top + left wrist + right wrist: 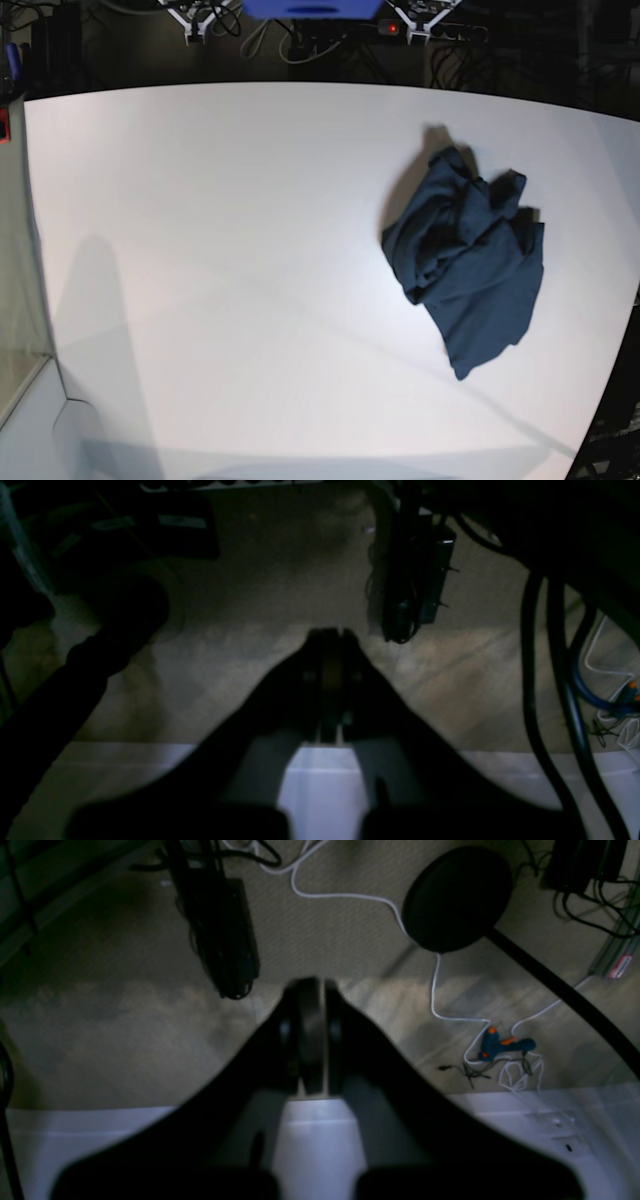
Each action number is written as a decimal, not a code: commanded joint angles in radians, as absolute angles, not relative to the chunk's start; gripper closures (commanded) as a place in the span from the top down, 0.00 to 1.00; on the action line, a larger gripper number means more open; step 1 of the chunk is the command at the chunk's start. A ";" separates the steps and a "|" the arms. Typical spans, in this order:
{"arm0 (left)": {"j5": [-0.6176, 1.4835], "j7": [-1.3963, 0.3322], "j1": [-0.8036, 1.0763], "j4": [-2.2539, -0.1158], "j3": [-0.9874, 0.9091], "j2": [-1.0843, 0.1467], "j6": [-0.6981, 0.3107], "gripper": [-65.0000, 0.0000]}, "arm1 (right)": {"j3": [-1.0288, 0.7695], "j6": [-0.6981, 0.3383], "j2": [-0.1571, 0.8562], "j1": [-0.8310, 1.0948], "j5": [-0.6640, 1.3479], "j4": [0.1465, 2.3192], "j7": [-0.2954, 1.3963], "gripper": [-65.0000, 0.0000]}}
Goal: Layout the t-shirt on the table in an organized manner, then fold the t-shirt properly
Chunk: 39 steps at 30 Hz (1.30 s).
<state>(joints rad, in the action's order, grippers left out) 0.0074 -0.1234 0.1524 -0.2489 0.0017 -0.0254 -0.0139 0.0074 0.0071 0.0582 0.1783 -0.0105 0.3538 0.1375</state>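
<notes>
progress: nothing done | t-shirt [465, 262] crumpled in a heap on table [220, 230], toward its right side | left claw [331, 635] and right claw [311, 985] both pressed together, empty, off the table | left: spread flat, fold

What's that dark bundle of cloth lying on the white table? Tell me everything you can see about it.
It is the t-shirt, plain dark navy, soft cloth by its look. It lies crumpled in a heap, bunched and creased at its far end and flatter toward its near tip. It rests on the table, on the right side of the base view. Nothing else touches it; neither gripper appears near it.
</notes>
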 commanded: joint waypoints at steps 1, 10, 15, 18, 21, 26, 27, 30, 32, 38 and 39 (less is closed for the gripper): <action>0.007 -0.120 0.159 -0.249 0.002 -0.028 -0.004 0.01 | 0.005 -0.005 0.064 0.185 -0.005 0.358 0.136 0.00; 0.007 -0.117 0.176 -0.257 0.001 -0.030 -0.004 0.00 | 0.002 -0.005 0.062 0.186 -0.005 0.358 0.133 0.00; 0.007 -0.116 0.268 -0.384 0.001 -0.030 -0.004 0.00 | 0.005 -0.005 0.064 0.268 -0.005 0.440 0.070 0.00; 0.007 -0.119 0.366 -0.515 0.001 -0.031 -0.004 0.00 | -0.001 -0.005 0.068 0.355 -0.005 0.575 0.067 0.00; 0.007 -0.120 0.463 -0.651 0.001 -0.050 -0.004 0.00 | -0.002 -0.005 0.087 0.452 -0.004 0.717 0.067 0.00; 0.008 -0.139 0.616 -0.900 0.001 -0.081 -0.004 0.00 | -0.002 -0.005 0.116 0.607 -0.002 0.964 0.068 0.00; 0.008 -0.159 0.644 -0.961 0.001 -0.088 -0.004 0.00 | -0.002 -0.005 0.122 0.642 -0.002 1.020 0.068 0.00; 0.008 -0.213 0.734 -1.158 0.001 -0.111 -0.004 0.00 | -0.004 -0.005 0.150 0.746 -0.001 1.210 0.068 0.00; 0.008 -0.232 0.794 -1.293 -0.001 -0.119 -0.004 0.00 | -0.018 -0.005 0.163 0.814 -0.001 1.346 0.068 0.00; 0.008 -0.232 0.929 -1.613 -0.001 -0.139 0.001 0.00 | -0.082 -0.005 0.159 0.929 -0.001 1.685 0.070 0.00; 0.008 -0.232 0.943 -1.656 -0.001 -0.139 0.002 0.00 | -0.082 -0.005 0.160 0.935 -0.001 1.725 0.070 0.00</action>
<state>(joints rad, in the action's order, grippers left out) 0.0067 -0.2520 0.9249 -1.6451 -0.0002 -0.1360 -0.0002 -0.0795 -0.0032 0.1570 0.9150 -0.0025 1.7187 0.0883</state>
